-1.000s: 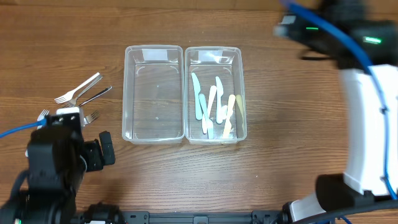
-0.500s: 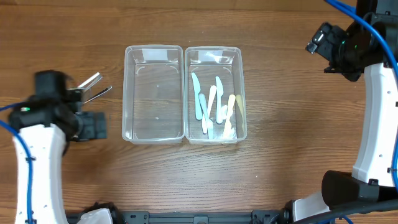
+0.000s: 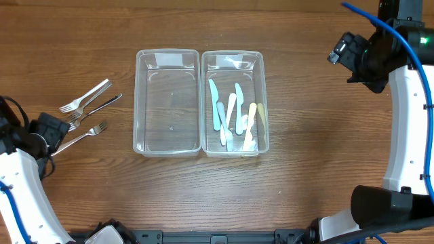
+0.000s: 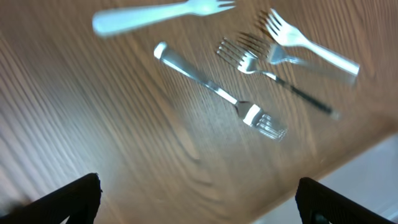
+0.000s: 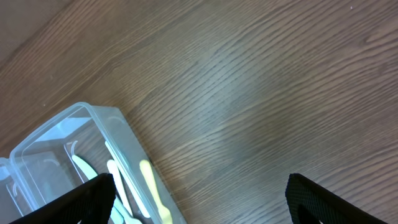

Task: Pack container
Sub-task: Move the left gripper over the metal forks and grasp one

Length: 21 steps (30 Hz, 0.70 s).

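**Forks on the counter, both hands empty**

The left hand (image 4: 200,202) hangs wide open, holding nothing, above the metal forks (image 4: 221,93) on the counter (image 3: 305,156), left of the empty container (image 3: 168,115). The right hand (image 5: 208,202), equally spread and empty, hovers right of the second container (image 3: 232,61) holding plastic knives (image 3: 230,115).

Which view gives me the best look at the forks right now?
Left wrist: all five forks fill the frame close up, though slightly blurred. Overhead shows the forks small, tines hard to make out. Right wrist shows none of them.
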Each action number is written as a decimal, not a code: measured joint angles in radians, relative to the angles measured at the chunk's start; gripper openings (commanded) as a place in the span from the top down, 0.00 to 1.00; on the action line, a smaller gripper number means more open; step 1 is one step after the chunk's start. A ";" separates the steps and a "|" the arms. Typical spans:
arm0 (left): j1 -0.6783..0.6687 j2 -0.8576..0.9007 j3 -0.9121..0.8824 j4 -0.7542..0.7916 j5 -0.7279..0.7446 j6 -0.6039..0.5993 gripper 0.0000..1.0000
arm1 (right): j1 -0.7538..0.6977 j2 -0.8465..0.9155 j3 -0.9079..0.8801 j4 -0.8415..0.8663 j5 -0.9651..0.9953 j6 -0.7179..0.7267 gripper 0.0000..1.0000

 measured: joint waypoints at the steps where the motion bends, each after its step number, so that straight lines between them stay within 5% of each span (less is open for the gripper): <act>1: 0.000 0.001 -0.015 0.015 0.008 -0.073 0.00 | 0.000 0.000 0.000 0.002 0.000 0.000 0.10; 10: -0.009 0.058 -0.080 0.047 0.051 -0.579 0.00 | 0.000 0.000 0.000 0.007 -0.001 0.000 0.10; 21: -0.080 0.275 -0.082 0.134 0.050 -0.771 0.00 | 0.000 0.000 0.000 0.008 -0.007 0.000 0.10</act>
